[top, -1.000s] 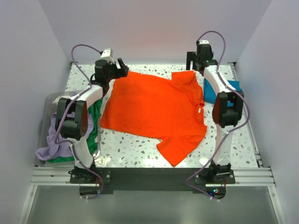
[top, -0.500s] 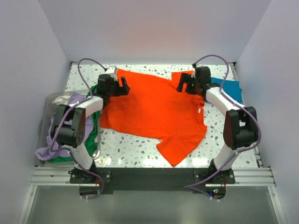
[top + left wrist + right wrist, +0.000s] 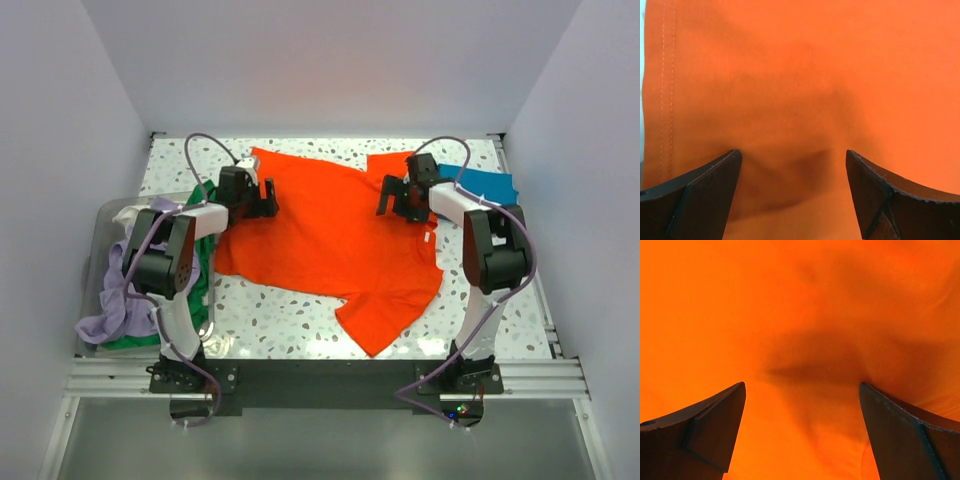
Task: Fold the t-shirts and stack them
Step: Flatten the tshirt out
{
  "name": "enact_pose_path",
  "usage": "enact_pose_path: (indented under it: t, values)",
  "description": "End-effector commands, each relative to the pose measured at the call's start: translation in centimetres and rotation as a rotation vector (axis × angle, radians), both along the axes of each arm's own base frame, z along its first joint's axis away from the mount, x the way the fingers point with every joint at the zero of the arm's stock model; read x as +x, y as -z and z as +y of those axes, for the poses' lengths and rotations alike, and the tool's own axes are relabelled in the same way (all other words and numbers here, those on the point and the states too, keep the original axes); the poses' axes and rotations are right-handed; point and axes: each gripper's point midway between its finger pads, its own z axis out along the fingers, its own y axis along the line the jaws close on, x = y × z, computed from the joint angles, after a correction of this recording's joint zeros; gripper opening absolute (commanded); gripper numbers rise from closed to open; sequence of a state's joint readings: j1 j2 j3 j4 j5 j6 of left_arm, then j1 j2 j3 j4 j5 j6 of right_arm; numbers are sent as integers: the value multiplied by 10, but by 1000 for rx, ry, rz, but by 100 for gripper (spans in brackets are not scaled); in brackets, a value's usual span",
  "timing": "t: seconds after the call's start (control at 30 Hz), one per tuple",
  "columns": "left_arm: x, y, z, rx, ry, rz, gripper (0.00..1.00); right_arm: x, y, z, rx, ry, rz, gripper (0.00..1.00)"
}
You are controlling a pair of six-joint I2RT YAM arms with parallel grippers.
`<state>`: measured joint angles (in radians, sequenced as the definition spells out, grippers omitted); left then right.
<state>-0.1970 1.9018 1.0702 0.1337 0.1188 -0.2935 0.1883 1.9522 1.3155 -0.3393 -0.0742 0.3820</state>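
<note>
At the far left edge of the table stands a clear bin with a heap of clothes in it. A lavender tee hangs over the near side, a green tee spills out toward the table, and a whitish tee shows at the far end.

Just right of the bin, the left gripper reaches over the left border of the orange tee. In the left wrist view the left gripper has its jaws spread wide and released, with nothing clamped between them. Orange cloth fills that view, and a stitched hem runs down its left side. A soft fold of cloth lies between the two fingers. Whether the tips press on the cloth, I cannot tell.

The orange tee lies spread across the middle of the table, mostly flat. One sleeve points toward the near edge and the other toward the far right.

The right gripper hovers over the tee's far right part, near the collar. In the right wrist view the right gripper is also released, with its fingers far apart over rumpled orange cloth.

At the far right, a teal tee lies partly behind the right arm, next to the orange sleeve.
</note>
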Motion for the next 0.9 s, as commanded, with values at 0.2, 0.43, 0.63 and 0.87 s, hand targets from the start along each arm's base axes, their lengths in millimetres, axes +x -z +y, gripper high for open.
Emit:
enact_pose_path:
  t: [0.2, 0.43, 0.63, 0.87]
  values:
    - [20, 6, -8, 10, 39, 3, 91, 0, 24, -49, -55, 162, 110, 99]
    - [29, 13, -22, 12, 68, 20, 92, -2, 26, -85, -65, 245, 125, 99]
    - [33, 7, -38, 10, 99, -3, 92, 0, 17, -96, -68, 267, 101, 99]
    - [38, -51, -30, 20, 63, -129, 93, 2, -33, -70, -51, 152, -29, 99]
